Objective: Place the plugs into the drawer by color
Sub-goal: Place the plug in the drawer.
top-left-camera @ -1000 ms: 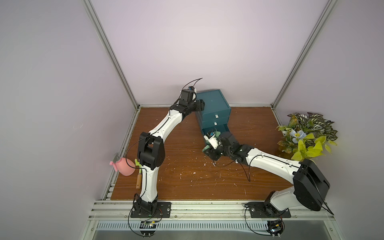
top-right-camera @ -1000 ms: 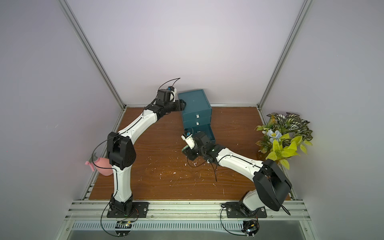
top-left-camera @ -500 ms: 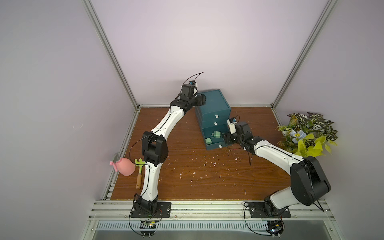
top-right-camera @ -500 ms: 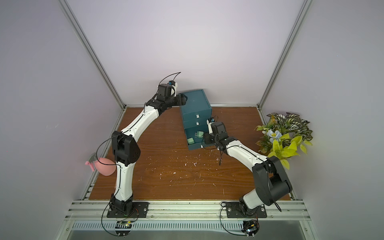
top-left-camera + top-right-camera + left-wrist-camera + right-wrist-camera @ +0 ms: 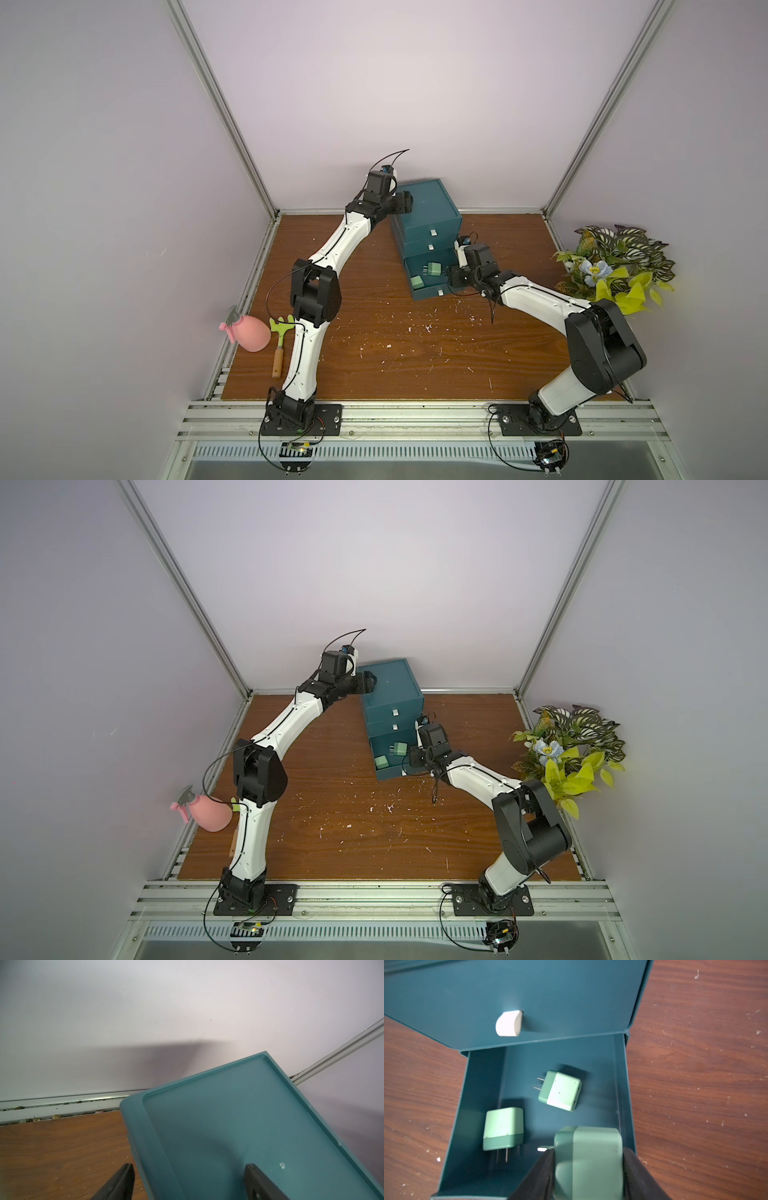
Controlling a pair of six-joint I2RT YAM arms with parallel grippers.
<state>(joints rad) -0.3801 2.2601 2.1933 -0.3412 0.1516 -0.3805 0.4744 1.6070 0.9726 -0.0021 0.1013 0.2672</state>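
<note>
A brown wood-grain surface (image 5: 415,365) is carrying everything. A dark teal cabinet (image 5: 428,208) is standing on it near the back wall, turned slightly askew. A pink spray bottle (image 5: 248,334) is sitting at the left edge, with a green hand rake (image 5: 279,345) lying just beside it. A leafy plant (image 5: 615,266) is resting at the right edge. Small white flecks (image 5: 426,328) are lying scattered across the middle.

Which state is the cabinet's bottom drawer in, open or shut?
Open: the bottom drawer is pulled out, showing two mint green plugs lying inside.
</note>
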